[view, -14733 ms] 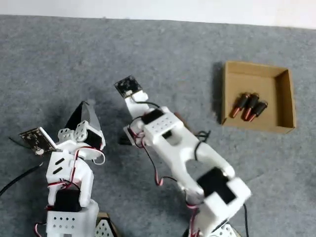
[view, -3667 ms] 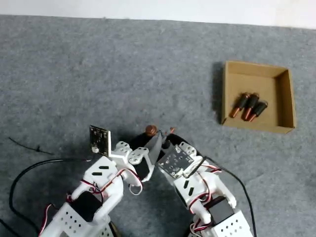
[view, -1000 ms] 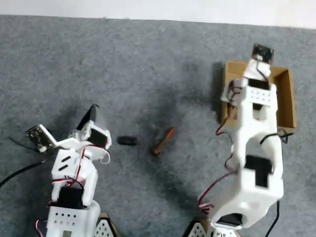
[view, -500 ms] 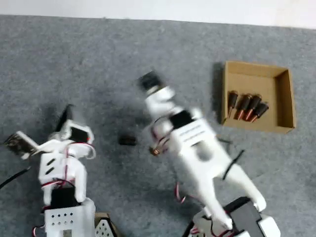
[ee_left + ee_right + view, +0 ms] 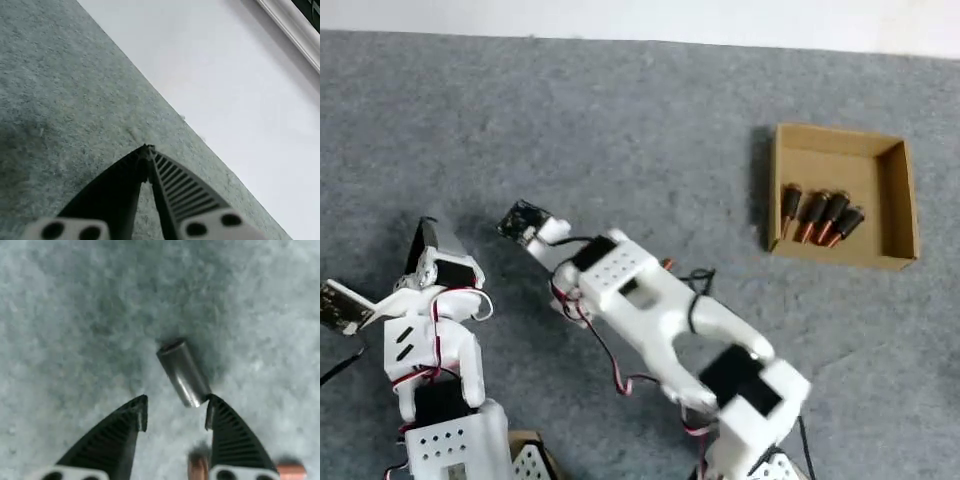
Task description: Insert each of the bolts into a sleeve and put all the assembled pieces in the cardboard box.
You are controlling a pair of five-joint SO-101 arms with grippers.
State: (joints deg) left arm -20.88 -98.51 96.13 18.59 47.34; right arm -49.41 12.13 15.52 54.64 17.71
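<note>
Room: open grey carpet [image 5: 650, 120] lies between the right arm [image 5: 650, 300] and the cardboard box [image 5: 778, 190], which stands well apart near the carpet's right side; a white strip [image 5: 640, 18] borders the far edge.
Hidden: in the high view the right arm overhangs the bolt [image 5: 667, 264], leaving only a copper end showing.
Count: four assembled pieces [image 5: 817, 215] in the box, one loose sleeve [image 5: 182, 372], one bolt.
Right gripper [image 5: 176, 404]: jaws apart, one tip just beside the sleeve's end on the carpet.
Left gripper [image 5: 149, 150]: tips together, holding nothing.

Dark sleeve [image 5: 183, 373] lying flat, copper bolt [image 5: 198, 467] near it, four assembled pieces [image 5: 817, 216] in cardboard box [image 5: 775, 180]
</note>
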